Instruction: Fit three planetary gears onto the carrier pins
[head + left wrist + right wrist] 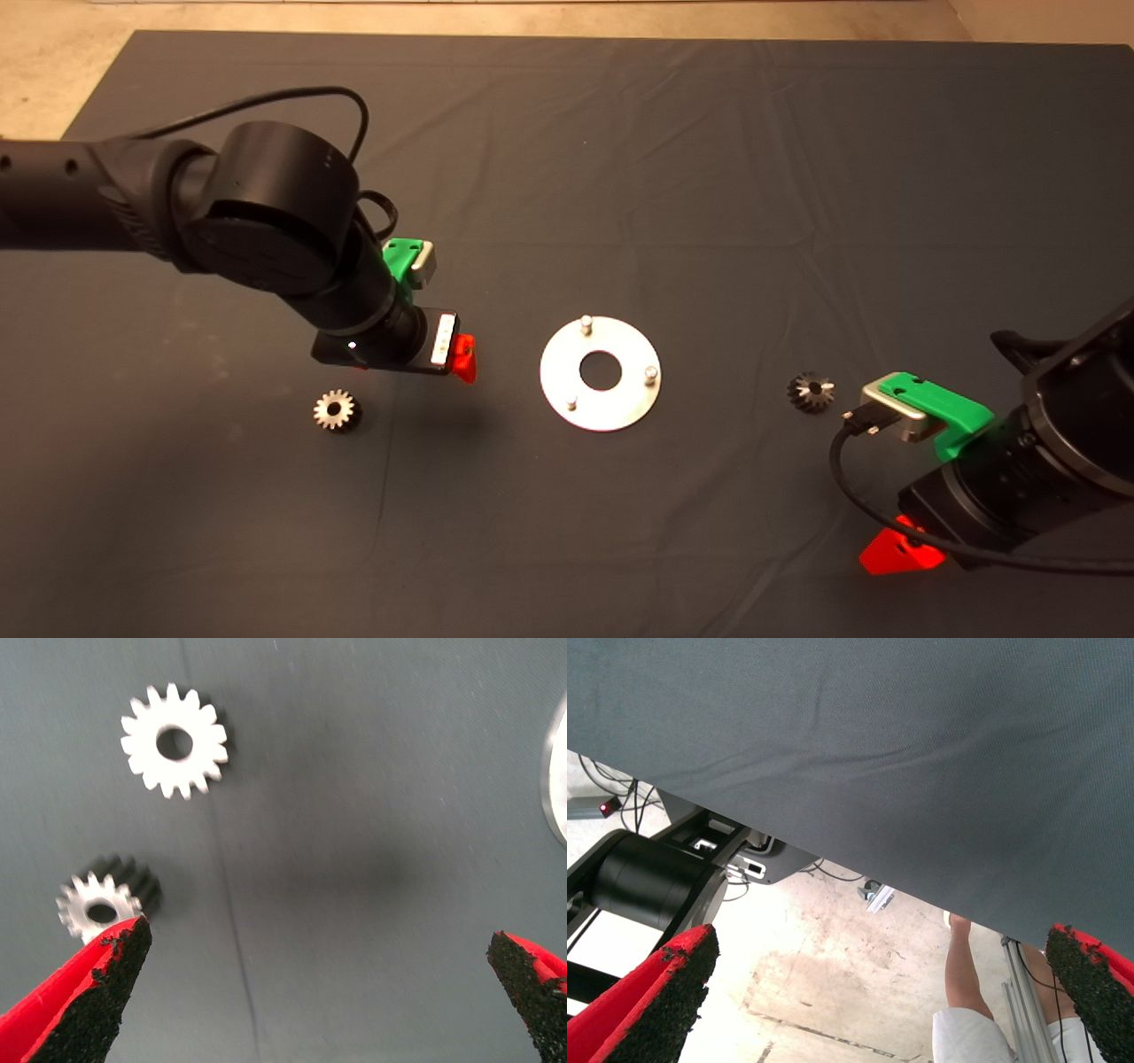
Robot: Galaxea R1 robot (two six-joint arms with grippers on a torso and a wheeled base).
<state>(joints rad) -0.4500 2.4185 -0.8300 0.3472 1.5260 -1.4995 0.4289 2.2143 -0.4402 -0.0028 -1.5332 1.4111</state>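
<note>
The left gripper (314, 992) hangs spread wide over two gears (174, 742), one (97, 906) by its finger. A crooked pinch could flip it. The third gear (811, 391) lies right of the disc (601, 373), pins (585, 324) bare. The right gripper (881, 992) waits, open.

Three planetary gears (336, 410) on the mat (709, 177): one gear (174, 742) and a second gear (99, 908) just ahead of my left gripper (317, 939), a third gear (811, 391) near my right gripper (879, 937). One carrier disc (601, 416) between my two grippers bears three carrier pins (586, 324).
</note>
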